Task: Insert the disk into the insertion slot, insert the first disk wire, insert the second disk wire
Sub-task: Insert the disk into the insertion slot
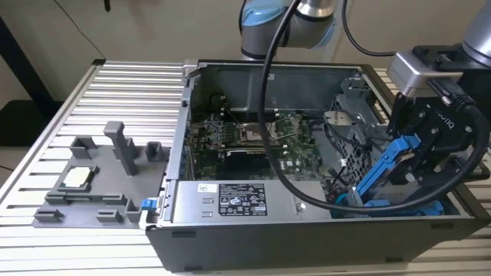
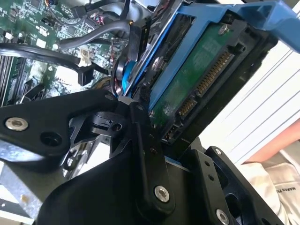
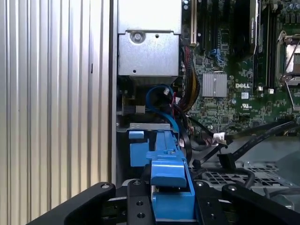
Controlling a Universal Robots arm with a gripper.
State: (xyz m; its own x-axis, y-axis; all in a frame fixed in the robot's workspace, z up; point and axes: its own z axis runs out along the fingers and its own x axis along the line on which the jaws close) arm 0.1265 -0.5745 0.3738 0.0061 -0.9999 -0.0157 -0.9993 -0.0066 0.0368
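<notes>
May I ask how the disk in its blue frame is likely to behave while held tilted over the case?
The disk, a thick solid block, is probably stiff and heavy for its size. Its blue frame looks like smooth plastic, so it might slip in the jaws. Its bare circuit board and connector seem fragile.

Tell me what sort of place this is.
Probably a robotics workbench for computer assembly: an open computer case sits on a ribbed metal table, a grey parts fixture lies beside it, and the arm's claw grips the disk.

The end effector [image 3: 171, 206] hides part of the disk [image 3: 168, 171].
</notes>
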